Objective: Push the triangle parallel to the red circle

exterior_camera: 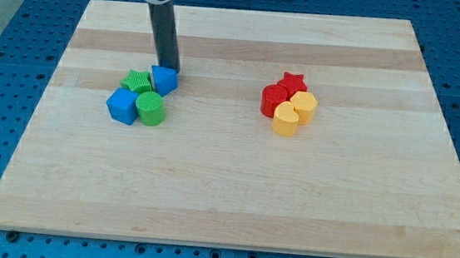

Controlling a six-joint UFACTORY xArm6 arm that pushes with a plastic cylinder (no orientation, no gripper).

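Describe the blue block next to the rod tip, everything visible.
The blue triangle block is small, glossy and plastic-looking, lying flat on the wooden board at the left cluster's upper right. My tip sits at its top edge, seemingly touching it. The green star abuts its left side; the green cylinder sits just below, and contact there is unclear.

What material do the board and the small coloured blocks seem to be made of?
The board looks like pale wood with a smooth matt finish: lengthwise grain and lighter and darker strips show. The green star block and green cylinder block look like plastic, possibly printed: fine ridges line their tops. My tip touches the blue block.
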